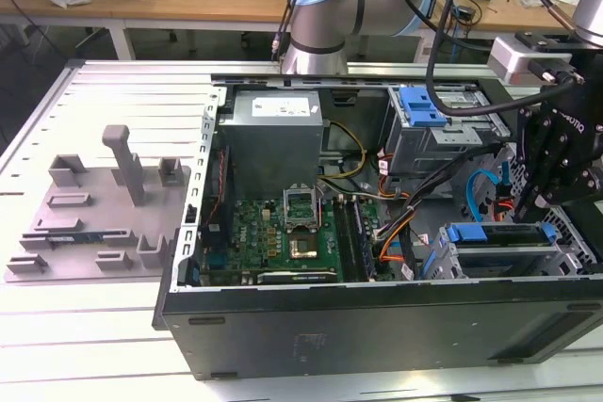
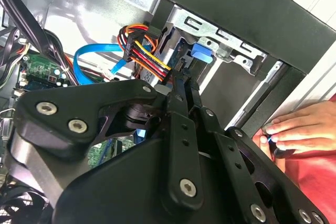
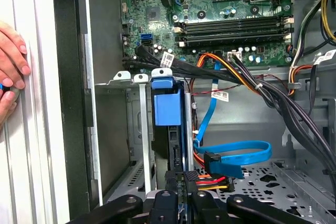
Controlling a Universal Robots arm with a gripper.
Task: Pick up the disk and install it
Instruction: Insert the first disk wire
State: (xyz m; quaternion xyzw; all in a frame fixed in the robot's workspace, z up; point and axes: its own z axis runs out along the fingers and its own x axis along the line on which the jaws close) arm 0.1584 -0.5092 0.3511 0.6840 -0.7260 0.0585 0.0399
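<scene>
The disk [image 1: 504, 235], silver with a blue carrier frame, lies in the drive cage [image 1: 565, 256] at the open computer case's corner on the exterior view's right. In the first wrist view the disk [image 3: 167, 106] stands edge-on in its slot, blue tab at the far end. The second wrist view catches that blue tab [image 2: 201, 52] beyond the fingertips. My black gripper [image 1: 539, 197] hangs over the cage's right end. In both wrist views its jaws look pressed together, with the gripper [image 3: 182, 182] [image 2: 181, 77] at the disk's near end. I cannot tell whether it touches the disk.
A person's hand [image 3: 10, 61] [image 2: 294, 129] rests outside the case wall by the cage. A blue data cable [image 3: 236, 150] and a coloured power plug [image 3: 212, 182] lie beside the slot. Motherboard [image 1: 283, 233], power supply [image 1: 273, 129] and a second blue-tabbed cage [image 1: 421, 105] are inside the case. A grey fixture [image 1: 94, 204] sits left.
</scene>
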